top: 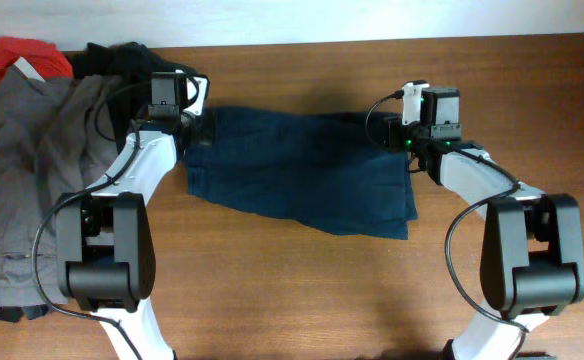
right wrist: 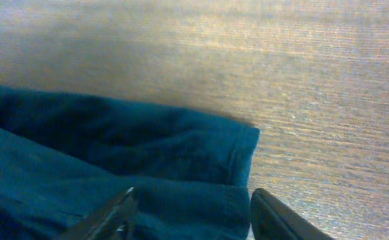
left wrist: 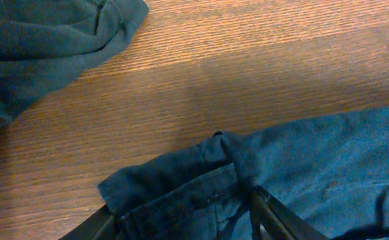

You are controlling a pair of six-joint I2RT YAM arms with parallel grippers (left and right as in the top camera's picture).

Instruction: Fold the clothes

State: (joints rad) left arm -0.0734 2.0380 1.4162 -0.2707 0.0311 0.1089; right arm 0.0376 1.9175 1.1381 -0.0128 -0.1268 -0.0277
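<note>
Two arms reach across a wooden table (top: 302, 300) to a pair of dark navy shorts (top: 302, 170), which lies spread out between them near the table's far side. The left gripper (left wrist: 181, 223) is set at the far left corner of the shorts. Its fingers (left wrist: 274, 223) stand apart, with a bunched, stitched fold of the cloth rising in the gap. Whether they are pinching that fold cannot be told. The right gripper (right wrist: 191, 213) is set at the far right corner. Its fingers (right wrist: 108, 220) are spread on either side of a flat, hemmed edge, and the cloth between them lies unbunched on the wood. A heap of other garments sits at the left end of the table, a small gap away from the shorts: long grey trousers (top: 17, 170) running down the left edge, a black garment (top: 112, 60) at the far side and a small red piece (top: 27, 52) in the far left corner.
</note>
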